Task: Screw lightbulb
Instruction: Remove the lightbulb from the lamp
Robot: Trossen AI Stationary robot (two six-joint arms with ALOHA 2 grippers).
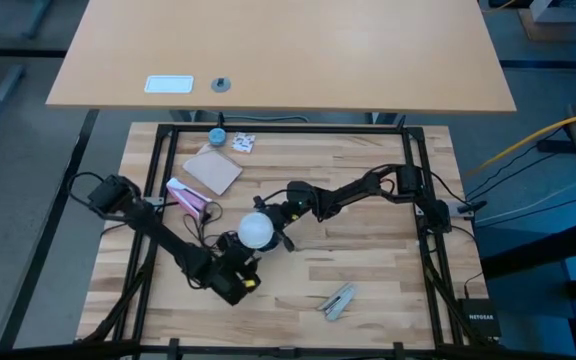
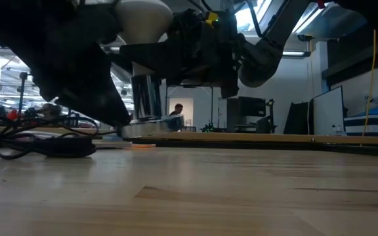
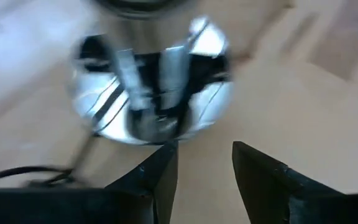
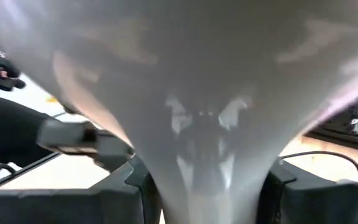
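Jaws of right gripper (image 1: 272, 226) clamp lightbulb (image 1: 257, 231) at narrow neck, mid-table, globe up. Left gripper (image 3: 204, 163) jaws narrowly apart, empty, over silver disc (image 3: 151, 93), blurred. Socket hidden beneath bulb. Bulb top cropped in low view.

White "NETGEAR" lettering on the black box (image 1: 479, 318) at the table's right corner.
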